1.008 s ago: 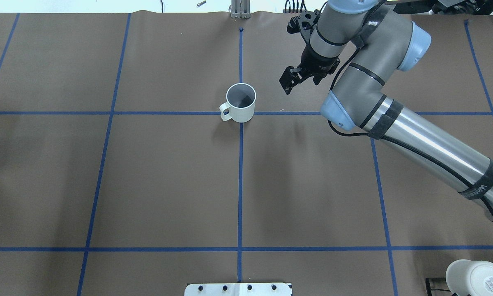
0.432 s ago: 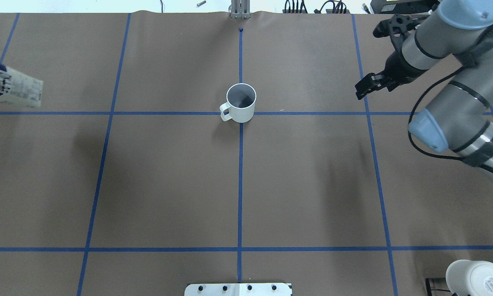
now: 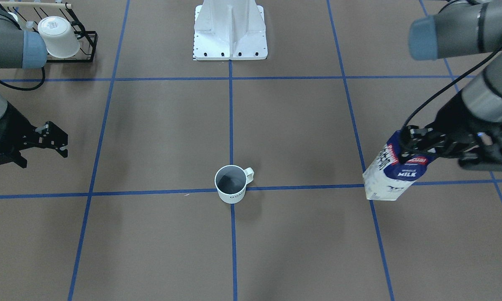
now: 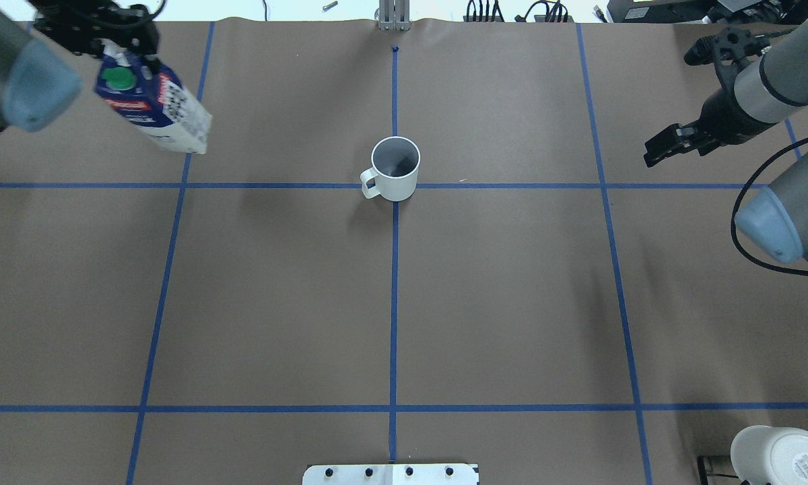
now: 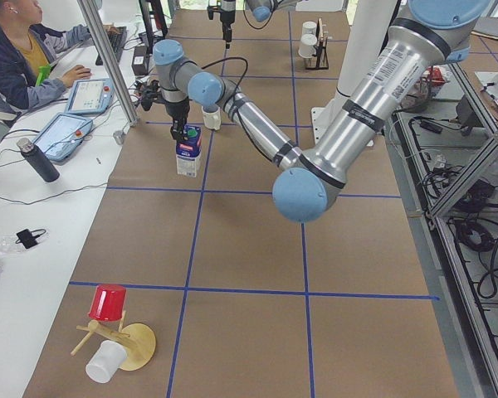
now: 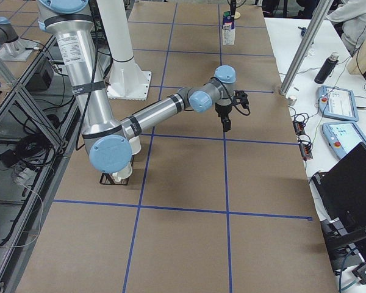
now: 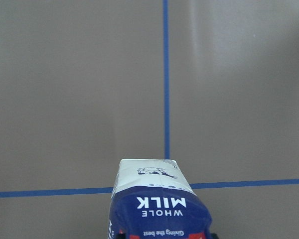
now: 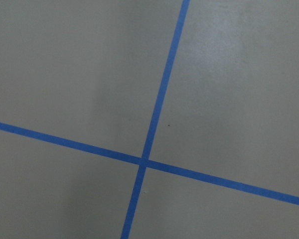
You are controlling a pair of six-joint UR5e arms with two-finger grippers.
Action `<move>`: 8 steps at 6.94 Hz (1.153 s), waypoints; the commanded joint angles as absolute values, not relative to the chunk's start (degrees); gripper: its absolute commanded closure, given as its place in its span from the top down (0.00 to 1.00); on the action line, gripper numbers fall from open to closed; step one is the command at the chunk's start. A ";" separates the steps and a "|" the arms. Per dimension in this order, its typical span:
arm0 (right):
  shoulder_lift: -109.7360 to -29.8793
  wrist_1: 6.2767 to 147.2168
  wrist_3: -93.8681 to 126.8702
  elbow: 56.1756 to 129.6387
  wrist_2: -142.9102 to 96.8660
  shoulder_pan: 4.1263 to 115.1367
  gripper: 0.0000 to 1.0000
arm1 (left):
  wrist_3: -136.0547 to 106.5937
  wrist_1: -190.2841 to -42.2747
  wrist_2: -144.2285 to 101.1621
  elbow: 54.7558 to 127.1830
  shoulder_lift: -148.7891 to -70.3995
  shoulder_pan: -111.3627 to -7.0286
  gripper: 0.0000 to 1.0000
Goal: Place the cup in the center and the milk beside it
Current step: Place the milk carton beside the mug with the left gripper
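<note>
The cup [image 4: 395, 168] stands upright over the middle crossing of the blue tape lines, its handle toward the table's left; it also shows in the front view [image 3: 231, 184]. My left gripper [image 4: 122, 48] is shut on the top of the milk [image 4: 155, 111] and holds it over the far left of the table, well left of the cup. The milk also shows in the front view [image 3: 395, 173] and the left wrist view [image 7: 159, 199]. My right gripper [image 4: 661, 149] is open and empty at the far right; it also shows in the front view [image 3: 52, 140].
A white mug [image 4: 778, 455] sits upside down on a black rack at the near right corner. The robot's white base plate [image 3: 230, 31] is at the near middle edge. A wooden stand with a red cup [image 5: 108, 303] is at the left end.
My left arm has come in from the left edge carrying the milk toward the cup. My right arm has drawn back to the right, away from the cup. The cup has not moved.
</note>
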State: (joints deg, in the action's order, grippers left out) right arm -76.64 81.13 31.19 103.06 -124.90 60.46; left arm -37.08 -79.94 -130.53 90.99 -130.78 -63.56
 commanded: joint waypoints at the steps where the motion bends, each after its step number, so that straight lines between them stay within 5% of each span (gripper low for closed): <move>1: -80.23 81.12 31.03 105.72 -124.89 61.35 1.00 | -40.50 -85.55 -129.90 74.59 -143.75 -58.20 0.36; 3: -82.17 81.12 31.03 106.70 -124.89 61.44 1.00 | -49.11 -93.76 -129.81 65.07 -150.27 -54.76 0.36; 8: -83.50 80.60 31.03 107.14 -125.77 62.14 1.00 | -54.31 -93.96 -124.37 63.37 -152.83 -50.19 0.47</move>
State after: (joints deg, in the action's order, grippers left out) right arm -83.53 80.60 31.02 107.32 -125.72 62.12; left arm -53.06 -94.01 -124.46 63.64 -152.15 -50.57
